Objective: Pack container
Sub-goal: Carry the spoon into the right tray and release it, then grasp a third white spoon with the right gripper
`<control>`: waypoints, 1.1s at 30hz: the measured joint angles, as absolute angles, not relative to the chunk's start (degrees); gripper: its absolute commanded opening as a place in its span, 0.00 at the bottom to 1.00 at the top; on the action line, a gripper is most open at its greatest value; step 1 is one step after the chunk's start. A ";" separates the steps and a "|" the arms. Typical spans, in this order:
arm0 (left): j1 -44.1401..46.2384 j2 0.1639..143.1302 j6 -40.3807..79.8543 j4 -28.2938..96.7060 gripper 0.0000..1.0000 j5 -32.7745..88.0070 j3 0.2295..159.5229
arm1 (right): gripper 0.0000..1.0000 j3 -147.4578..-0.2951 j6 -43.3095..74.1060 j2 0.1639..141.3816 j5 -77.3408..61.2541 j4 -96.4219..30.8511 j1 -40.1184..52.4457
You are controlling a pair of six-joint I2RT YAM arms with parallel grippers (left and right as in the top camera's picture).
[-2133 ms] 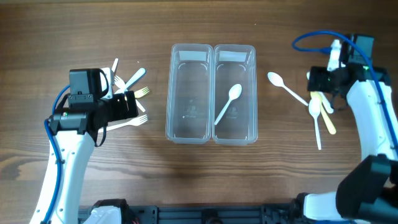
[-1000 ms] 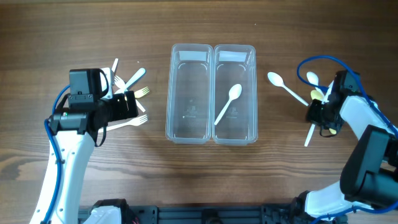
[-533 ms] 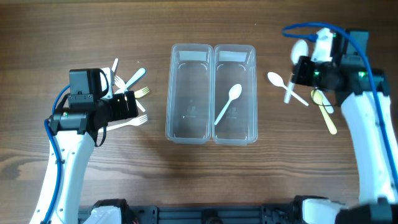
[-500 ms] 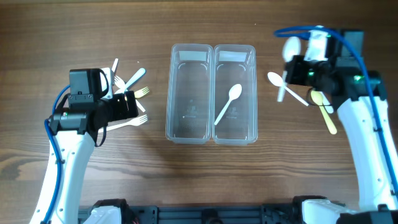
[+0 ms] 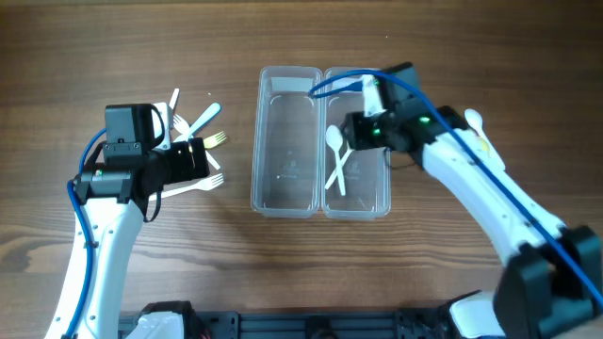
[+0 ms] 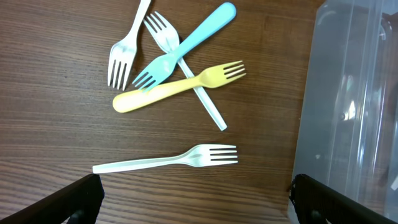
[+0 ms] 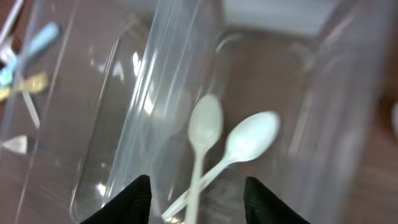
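Note:
Two clear containers stand side by side, the left one (image 5: 285,141) empty. The right one (image 5: 372,188) holds two crossed white spoons (image 5: 336,155), also seen in the right wrist view (image 7: 205,124). My right gripper (image 5: 356,132) hovers over this container, open, with the spoons lying below its fingers (image 7: 196,202). My left gripper (image 5: 193,160) is open and empty above a single white fork (image 6: 168,160). A pile of forks lies beyond it: a yellow one (image 6: 180,84), a blue one (image 6: 186,43) and white ones (image 6: 127,43).
A white spoon (image 5: 474,120) lies on the wood right of the containers, partly behind my right arm. The left container's wall (image 6: 348,106) shows at the right edge of the left wrist view. The fork pile (image 5: 193,127) sits left of the containers.
My right arm has moved left from the spoon pile to over the right container, carrying a white spoon. That spoon now lies in the container across the first one. The left arm has not moved.

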State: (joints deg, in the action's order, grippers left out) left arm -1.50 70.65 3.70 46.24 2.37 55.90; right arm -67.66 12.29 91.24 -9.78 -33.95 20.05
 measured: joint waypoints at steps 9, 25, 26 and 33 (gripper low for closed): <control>-1.50 70.65 3.70 46.24 1.00 2.37 55.90 | 0.59 -68.86 -2.79 83.15 6.87 -33.34 -4.91; -1.50 70.65 3.70 46.26 1.00 2.37 55.90 | 0.45 -67.83 -18.37 111.77 -9.04 -28.64 -8.03; -1.50 70.65 3.68 46.26 1.00 2.37 55.90 | 0.41 -67.83 -18.50 111.77 -9.04 -28.86 -8.01; -1.50 70.65 3.68 46.28 1.00 2.37 55.90 | 0.33 -67.96 -19.40 111.57 -6.59 -31.66 -5.26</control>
State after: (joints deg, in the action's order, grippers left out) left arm -1.50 70.65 3.68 46.28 2.37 55.90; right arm -67.96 -19.40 111.57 -6.59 -31.66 -5.26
